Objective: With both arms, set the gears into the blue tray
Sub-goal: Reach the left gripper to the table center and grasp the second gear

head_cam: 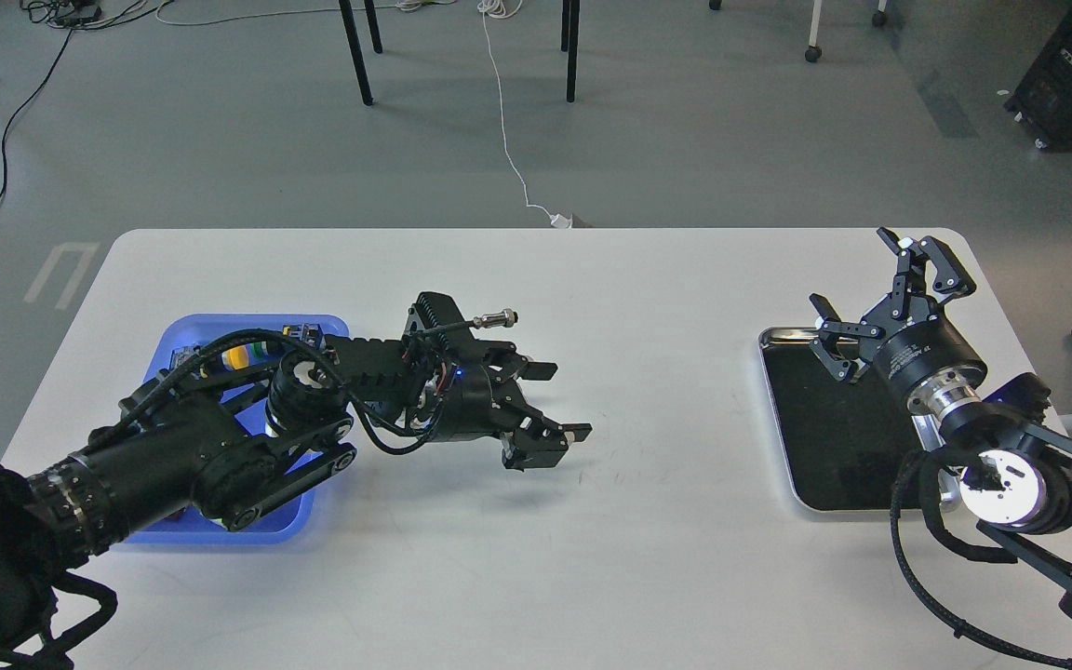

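My left gripper (561,400) hangs low over the middle of the white table (536,558), its two fingers spread open and pointing right. No gear shows in the head view; the gripper's lower finger (545,442) covers the tabletop beneath it. The blue tray (184,333) lies at the left under my left arm, and the arm hides most of it. My right gripper (850,267) is held open above the far corner of the steel tray (778,447), with nothing between its fingers.
Yellow and green parts (240,355) show in the far end of the blue tray. The steel tray's black lining (824,428) looks bare. Chair legs and cables are on the floor beyond the table's far edge.
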